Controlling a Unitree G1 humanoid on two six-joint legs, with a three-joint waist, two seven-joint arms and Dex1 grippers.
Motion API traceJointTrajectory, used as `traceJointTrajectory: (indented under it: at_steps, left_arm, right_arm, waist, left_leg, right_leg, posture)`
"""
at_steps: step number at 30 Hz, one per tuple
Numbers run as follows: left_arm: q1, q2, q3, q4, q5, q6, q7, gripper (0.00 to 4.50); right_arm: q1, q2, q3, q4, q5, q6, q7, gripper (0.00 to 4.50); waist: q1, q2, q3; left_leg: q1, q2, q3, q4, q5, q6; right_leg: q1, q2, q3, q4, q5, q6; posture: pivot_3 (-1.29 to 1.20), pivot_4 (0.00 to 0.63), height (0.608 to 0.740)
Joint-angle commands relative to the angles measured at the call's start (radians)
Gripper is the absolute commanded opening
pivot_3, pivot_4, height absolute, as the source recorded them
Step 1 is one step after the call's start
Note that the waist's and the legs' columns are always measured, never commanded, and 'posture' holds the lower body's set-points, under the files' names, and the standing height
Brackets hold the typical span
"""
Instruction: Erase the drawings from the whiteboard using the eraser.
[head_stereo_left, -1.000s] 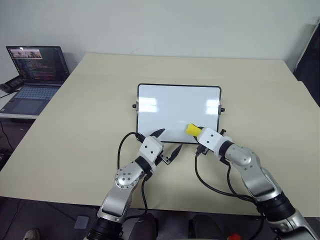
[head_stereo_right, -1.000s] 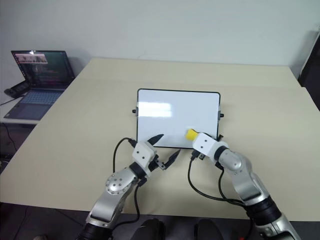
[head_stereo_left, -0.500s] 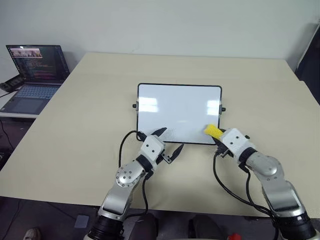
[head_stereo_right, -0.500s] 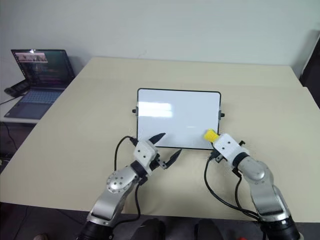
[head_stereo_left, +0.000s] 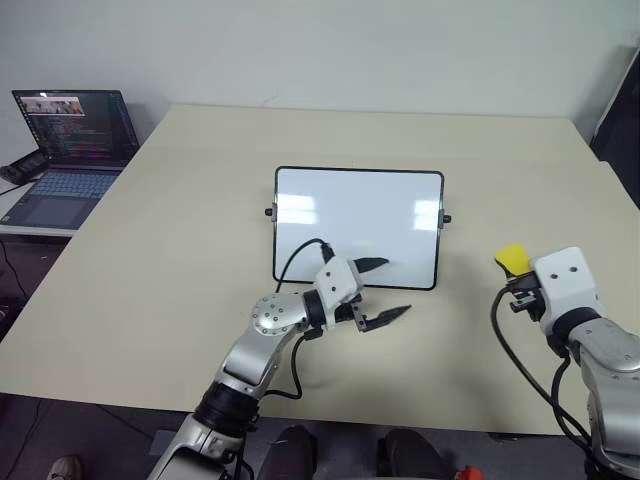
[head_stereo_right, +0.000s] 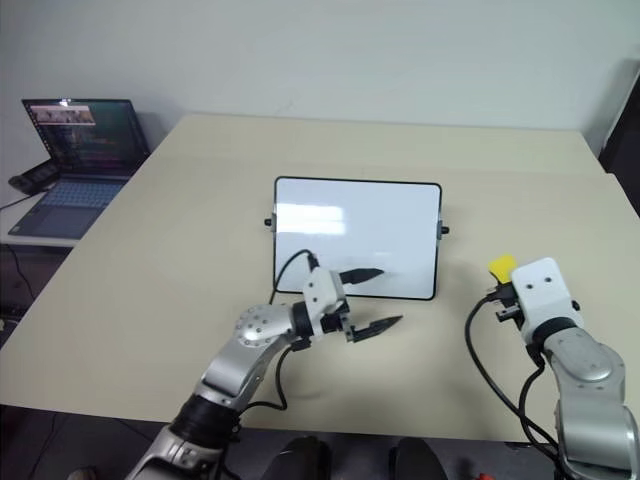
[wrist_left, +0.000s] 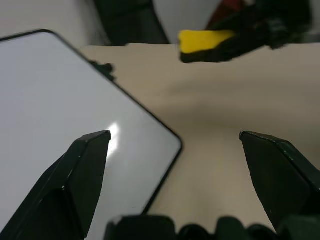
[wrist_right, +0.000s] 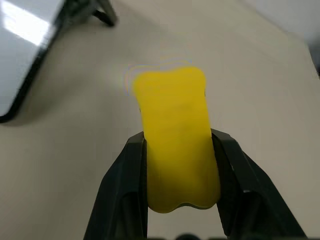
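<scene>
My right gripper (wrist_right: 177, 150) is clamped on the eraser (head_stereo_left: 511, 257), off the whiteboard (head_stereo_left: 357, 225) at its 4 o'clock. My left gripper (head_stereo_left: 378, 290), spread wide and empty, sits at its 6 o'clock edge. No marks visible; I'd set the eraser down flat.

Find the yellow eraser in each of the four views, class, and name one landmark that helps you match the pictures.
Left eye view: the eraser sits at the right, off the board, at the tip of the right gripper.
Right eye view: the eraser is again at the right, beside the board.
Left wrist view: the eraser is near the upper edge, past the board's corner.
Right wrist view: the eraser is central, clamped between the black fingers.
Shared landmark: the whiteboard and its black frame.
</scene>
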Motion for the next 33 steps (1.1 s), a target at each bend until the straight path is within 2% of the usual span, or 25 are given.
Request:
traceJointTrajectory:
  at_steps: [1,13,23,33]
  left_arm:
    - [-0.036,-0.008,-0.022,0.04,-0.028,-0.048,-0.087,4.5]
    - [-0.177,-0.04,-0.024,0.357,0.046,-0.254,-0.185,4.5]
    - [-0.184,-0.046,-0.016,0.383,0.059,-0.296,-0.181,4.5]
    - [-0.192,-0.035,-0.009,0.369,0.063,-0.289,-0.172,4.5]
  right_arm:
    - [-0.007,0.018,-0.044,-0.04,0.031,0.068,-0.022,1.37]
    - [-0.058,0.09,-0.029,0.016,0.123,0.17,-0.077,1.37]
    - [-0.114,0.138,-0.002,0.101,0.179,0.175,-0.125,1.37]
    - [-0.127,0.14,0.0,0.168,0.224,0.154,-0.152,1.37]
  waist:
    - [-0.004,0.0,0.0]
    - [-0.021,0.0,0.0]
    - [-0.022,0.0,0.0]
    - [-0.023,0.0,0.0]
  left_leg:
    - [0.0,0.0,0.0,0.0,0.0,0.0]
    - [0.0,-0.001,0.0,0.0,0.0,0.001]
    - [-0.001,-0.001,-0.001,0.0,0.0,0.001]
    - [-0.001,-0.001,-0.001,0.0,0.0,0.001]
  right_leg:
    - [0.0,0.0,0.0,0.0,0.0,0.0]
    - [0.0,0.0,0.0,0.001,0.0,0.0]
    - [-0.001,0.0,0.0,0.001,0.0,0.0]
    - [-0.001,0.0,0.0,0.001,0.0,0.0]
  posture:
    - [0.0,0.15,0.74]
    - [0.0,0.15,0.74]
    - [0.0,0.15,0.74]
    - [0.0,0.15,0.74]
